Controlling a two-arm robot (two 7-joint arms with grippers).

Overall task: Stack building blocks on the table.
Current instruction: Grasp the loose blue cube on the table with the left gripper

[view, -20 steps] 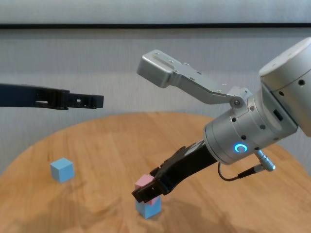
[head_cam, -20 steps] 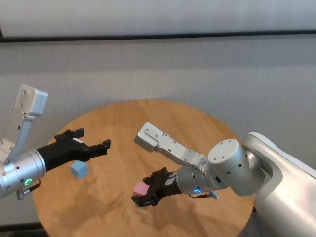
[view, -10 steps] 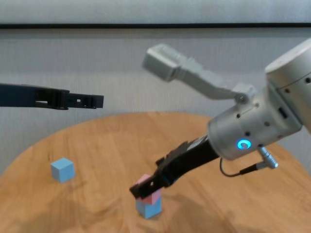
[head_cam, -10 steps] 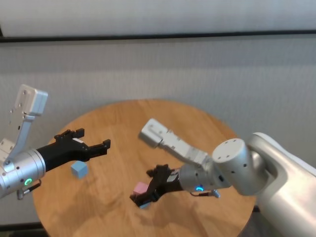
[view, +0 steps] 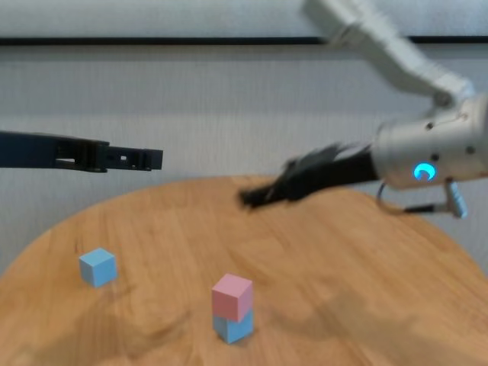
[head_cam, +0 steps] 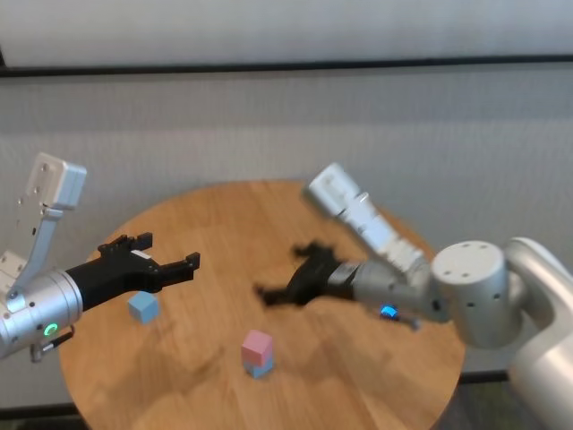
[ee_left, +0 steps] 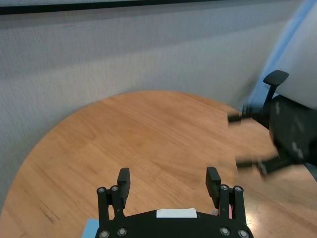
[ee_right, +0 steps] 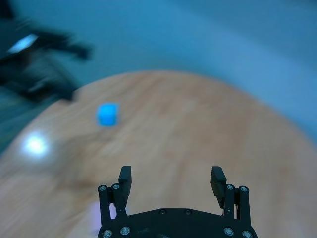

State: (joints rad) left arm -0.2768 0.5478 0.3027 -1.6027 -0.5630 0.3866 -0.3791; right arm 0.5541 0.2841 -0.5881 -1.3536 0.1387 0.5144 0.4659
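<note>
Pink block [view: 232,296] atop blue block [view: 232,326]; right end effector [ee_right: 171,181] spread, holding nothing, above table [view: 366,282].

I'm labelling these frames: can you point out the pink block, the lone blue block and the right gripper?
pink block [view: 232,296], chest view, its front face.
lone blue block [view: 97,267], chest view, its front face.
right gripper [head_cam: 285,275], head view, between its open jaws.

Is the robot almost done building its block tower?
Partly. Done: the small pink cube sits on a light blue cube on the round wooden table. In hand: nothing; the right gripper is above the table, jaws open and empty, and the left gripper hovers open. Left: the other light blue cube sits alone.
</note>
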